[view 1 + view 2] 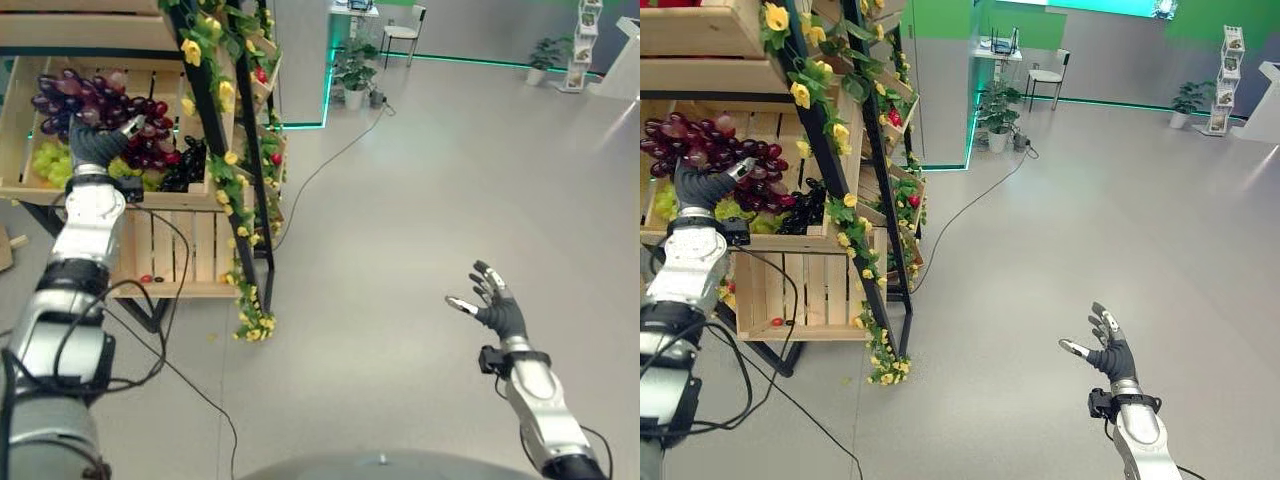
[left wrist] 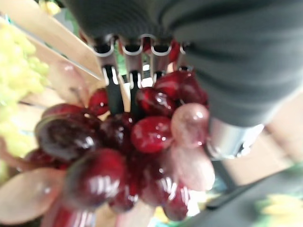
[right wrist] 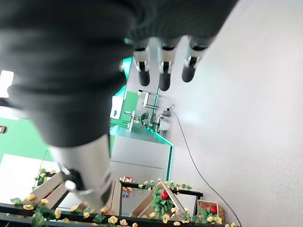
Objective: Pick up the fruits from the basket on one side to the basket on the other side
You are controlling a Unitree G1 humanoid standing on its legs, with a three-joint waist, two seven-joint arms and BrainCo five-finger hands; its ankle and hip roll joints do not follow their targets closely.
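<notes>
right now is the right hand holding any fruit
No, the right hand hangs over bare floor with its fingers spread and nothing in them.

1. Both arms are clad in silver-grey shells, joined by black segments.
2. The left hand and right hand are wrapped in a dark ribbed cover over back and wrist.
3. Silver fingers are finished with dark tips.
4. A small black block is fixed at each wrist.
</notes>
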